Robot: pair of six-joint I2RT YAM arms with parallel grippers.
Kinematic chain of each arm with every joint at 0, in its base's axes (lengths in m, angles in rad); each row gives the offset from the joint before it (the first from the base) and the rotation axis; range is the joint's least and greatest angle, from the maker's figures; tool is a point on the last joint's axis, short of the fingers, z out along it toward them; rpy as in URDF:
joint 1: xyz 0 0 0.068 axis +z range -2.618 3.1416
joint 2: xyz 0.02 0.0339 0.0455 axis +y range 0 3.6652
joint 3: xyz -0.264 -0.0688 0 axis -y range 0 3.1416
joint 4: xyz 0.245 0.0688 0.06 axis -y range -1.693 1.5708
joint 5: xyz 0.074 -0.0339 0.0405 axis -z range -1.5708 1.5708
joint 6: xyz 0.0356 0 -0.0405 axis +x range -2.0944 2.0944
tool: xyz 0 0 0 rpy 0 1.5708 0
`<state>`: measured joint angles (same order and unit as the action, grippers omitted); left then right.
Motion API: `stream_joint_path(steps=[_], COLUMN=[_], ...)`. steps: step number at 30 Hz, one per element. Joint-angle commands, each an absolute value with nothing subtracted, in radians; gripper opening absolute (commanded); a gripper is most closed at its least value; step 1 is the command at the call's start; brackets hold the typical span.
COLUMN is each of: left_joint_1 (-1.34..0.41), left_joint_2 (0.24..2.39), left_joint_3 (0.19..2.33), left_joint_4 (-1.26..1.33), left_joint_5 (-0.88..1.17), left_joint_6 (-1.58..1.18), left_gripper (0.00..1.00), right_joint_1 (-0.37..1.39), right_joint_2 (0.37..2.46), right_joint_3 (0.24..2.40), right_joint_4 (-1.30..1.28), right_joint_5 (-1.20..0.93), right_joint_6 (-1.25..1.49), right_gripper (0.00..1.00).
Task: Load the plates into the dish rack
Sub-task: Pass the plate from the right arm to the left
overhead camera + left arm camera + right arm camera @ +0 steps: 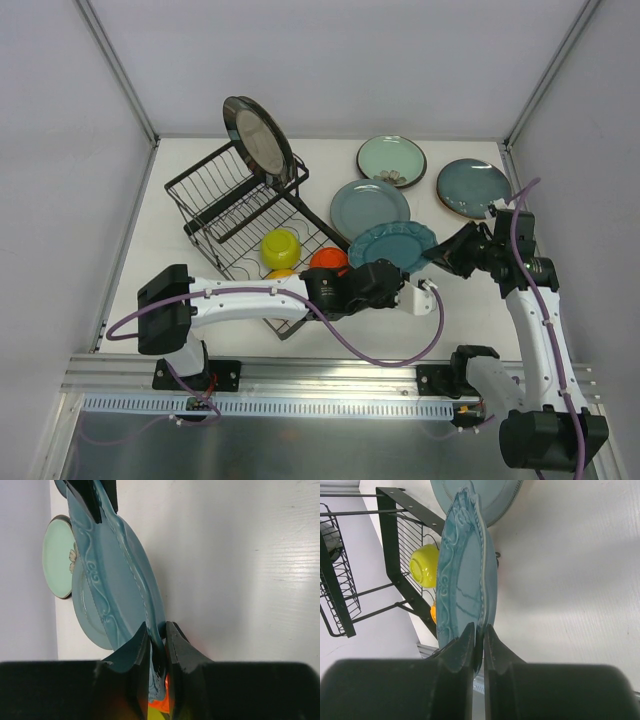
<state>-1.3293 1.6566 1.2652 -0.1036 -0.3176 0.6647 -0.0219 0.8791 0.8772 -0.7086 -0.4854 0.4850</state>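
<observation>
Scalloped plate [392, 245] sits just right of rack [388, 535]. Left gripper [157, 652] is clamped on its rack-side rim, right gripper [479, 642] clamped on the opposite rim.

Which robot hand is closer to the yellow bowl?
Left. The left gripper pinches the scalloped plate on the edge nearest the yellow bowl; the right gripper pinches the opposite edge, farther from the bowl.

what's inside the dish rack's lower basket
A yellow bowl, orange-red bowl, plus an orange sliver at the left arm, which covers the basket near part; anything there is hidden.
</observation>
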Motion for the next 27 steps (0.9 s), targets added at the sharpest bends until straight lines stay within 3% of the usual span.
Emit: stream_joint_path(steps=[1,7,10,19,27], left_joint_1=[-1.335,-1.335,-1.335,-1.318,-1.247], left_joint_2=[1.618,1.589,1.572,1.494,1.480], left_joint_3=[1.282,1.279,1.282,1.333,1.459], left_joint_4=[-0.086,-0.087,-0.091,-0.132,-0.284], left_joint_5=[-0.314,-0.341,-0.370,-0.402,-0.348], left_joint_6=[0.624,0.565,0.525,0.361,0.200], left_gripper=[0.00,0.00,0.00,0.00,0.00], right_joint_1=[-0.014,-0.014,-0.014,-0.014,-0.014], right_joint_2=[0.864,0.876,0.884,0.870,0.816], right_joint_3=[0.951,0.988,1.020,1.104,1.132], right_joint_4=[-0.597,-0.614,-0.640,-0.699,-0.738], right_joint_5=[-0.603,-0.594,-0.583,-0.506,-0.391], right_joint_6=[0.492,0.445,0.413,0.336,0.270], right_gripper=[0.11,0.52,0.66,0.87,0.95])
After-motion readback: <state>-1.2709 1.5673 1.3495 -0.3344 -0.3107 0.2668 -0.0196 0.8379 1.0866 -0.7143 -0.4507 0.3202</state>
